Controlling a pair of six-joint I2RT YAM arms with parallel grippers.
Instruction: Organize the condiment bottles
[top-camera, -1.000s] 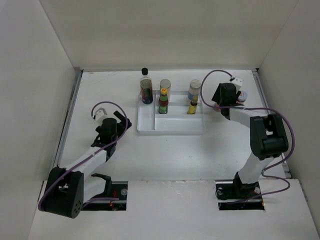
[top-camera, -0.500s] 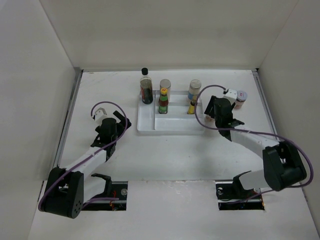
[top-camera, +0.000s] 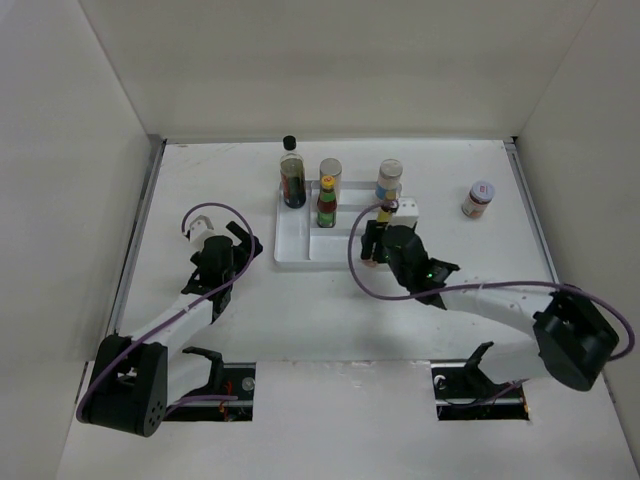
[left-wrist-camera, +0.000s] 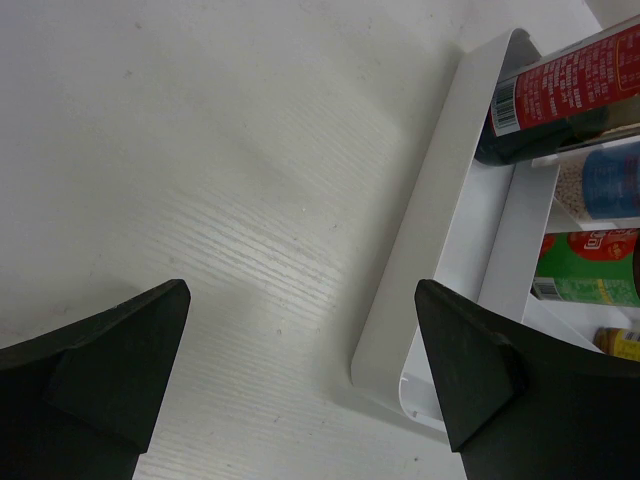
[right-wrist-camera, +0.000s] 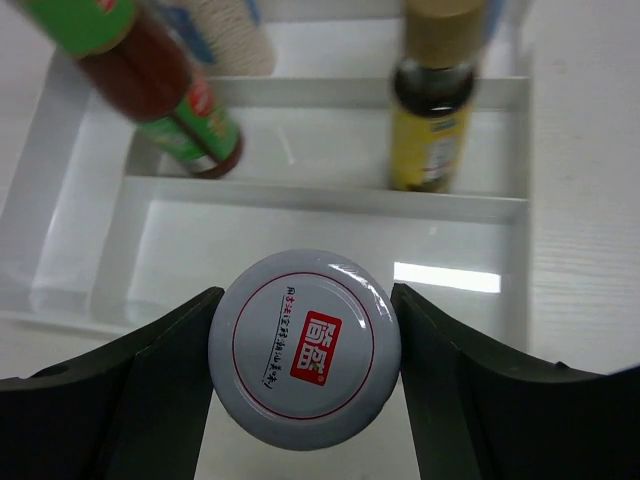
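Observation:
My right gripper (right-wrist-camera: 305, 345) is shut on a red-labelled jar, whose white lid with a red logo (right-wrist-camera: 305, 360) sits between the fingers, above the front compartment of the white divided tray (right-wrist-camera: 80, 250). In the top view this gripper (top-camera: 374, 243) hides the jar. In the tray stand a dark black-capped bottle (top-camera: 292, 175), a silver-lidded jar (top-camera: 331, 172), a red-sauce yellow-capped bottle (top-camera: 327, 203), a blue-labelled white jar (top-camera: 389, 178) and a tiny yellow bottle (top-camera: 384, 212). A second red-labelled jar (top-camera: 479, 198) stands on the table at the right. My left gripper (top-camera: 243, 243) is open and empty left of the tray.
The tray's near left corner (left-wrist-camera: 420, 300) lies just right of my left gripper (left-wrist-camera: 302, 295). White walls enclose the table on the left, back and right. The tray (top-camera: 295, 255) sits at the back centre.
My right arm has swung left from the far right side, carrying one red-labelled jar to the tray's front compartment. The other red-labelled jar stays at the right. The left arm has not moved.

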